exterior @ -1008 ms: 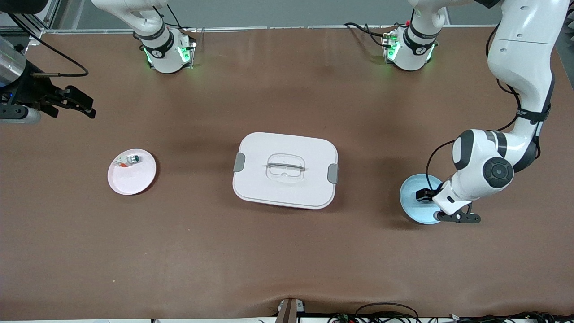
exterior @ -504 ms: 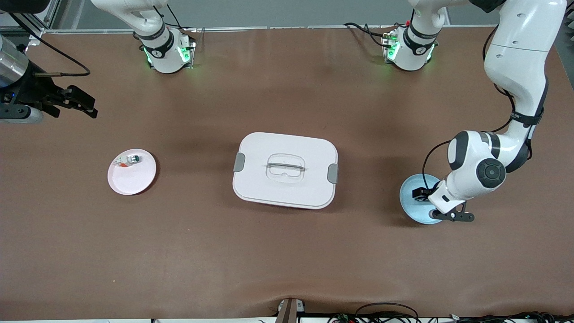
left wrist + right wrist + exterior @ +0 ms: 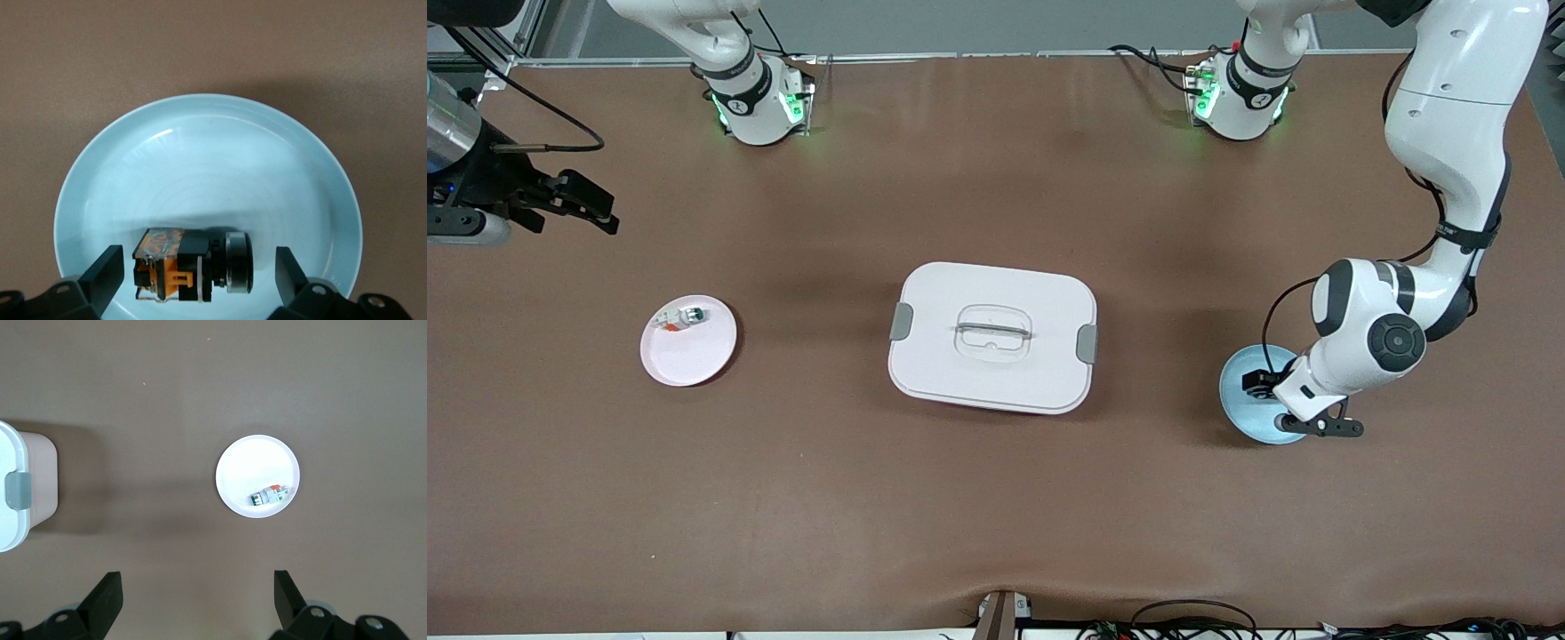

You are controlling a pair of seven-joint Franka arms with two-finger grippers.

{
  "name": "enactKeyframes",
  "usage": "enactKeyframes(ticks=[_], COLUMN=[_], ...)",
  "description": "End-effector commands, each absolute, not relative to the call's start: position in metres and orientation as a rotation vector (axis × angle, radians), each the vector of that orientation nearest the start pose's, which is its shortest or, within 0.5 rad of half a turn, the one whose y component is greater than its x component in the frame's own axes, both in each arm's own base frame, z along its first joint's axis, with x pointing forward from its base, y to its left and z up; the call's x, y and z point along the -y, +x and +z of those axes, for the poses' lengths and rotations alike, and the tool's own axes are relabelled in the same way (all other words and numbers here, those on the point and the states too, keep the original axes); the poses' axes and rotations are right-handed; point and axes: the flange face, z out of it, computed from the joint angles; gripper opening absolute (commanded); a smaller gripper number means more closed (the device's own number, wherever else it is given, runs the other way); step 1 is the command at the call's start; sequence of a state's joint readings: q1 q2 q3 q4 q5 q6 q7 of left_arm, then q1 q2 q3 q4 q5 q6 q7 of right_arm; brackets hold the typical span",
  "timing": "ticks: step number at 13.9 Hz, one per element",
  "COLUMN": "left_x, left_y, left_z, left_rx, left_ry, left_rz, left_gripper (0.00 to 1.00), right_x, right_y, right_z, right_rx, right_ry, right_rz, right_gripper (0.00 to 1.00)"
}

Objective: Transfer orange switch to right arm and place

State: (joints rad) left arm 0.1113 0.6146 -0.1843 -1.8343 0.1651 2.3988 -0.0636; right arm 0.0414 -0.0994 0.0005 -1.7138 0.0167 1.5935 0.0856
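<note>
Over at the left arm's end of the worktop, the orange switch (image 3: 193, 265) lies on its side in the light blue plate (image 3: 120, 167), looks light, rigid and roll-prone, so the wide-open, empty left hand (image 3: 199, 280) straddling it should pinch the squarish black body, while the right hand (image 3: 578, 206) waits open and empty.

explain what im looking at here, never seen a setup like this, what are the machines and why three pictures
Two white robot arms stand at a brown table. One picture looks down from a high camera; the other two come from cameras on the arms' wrists. The left gripper hangs open low over a blue plate, its fingers on either side of the orange switch, gripping nothing yet. The right gripper waits open, high toward its end of the table, above a pink plate holding a small white-and-green part. A closed white box sits mid-table.
</note>
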Motion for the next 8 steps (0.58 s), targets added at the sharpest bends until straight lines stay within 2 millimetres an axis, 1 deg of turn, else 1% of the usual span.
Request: enactKeyframes(ticks=[1, 8], left_x=[0.0368, 0.0370], left_y=[0.6405, 0.6391], left_z=[0.1888, 0.1821], left_rx=[-0.197, -0.197], left_ry=[-3.125, -3.127], left_rz=[0.046, 0.060], left_gripper=[1.00, 1.00], right_x=[-0.0232, -0.0242], right_y=[0.5167, 0.5167], right_z=[0.6138, 0.6138], right_rx=[-0.073, -0.071], right_ry=[-3.117, -3.116], right_rz=[0.033, 0.034], right_gripper=[1.00, 1.00])
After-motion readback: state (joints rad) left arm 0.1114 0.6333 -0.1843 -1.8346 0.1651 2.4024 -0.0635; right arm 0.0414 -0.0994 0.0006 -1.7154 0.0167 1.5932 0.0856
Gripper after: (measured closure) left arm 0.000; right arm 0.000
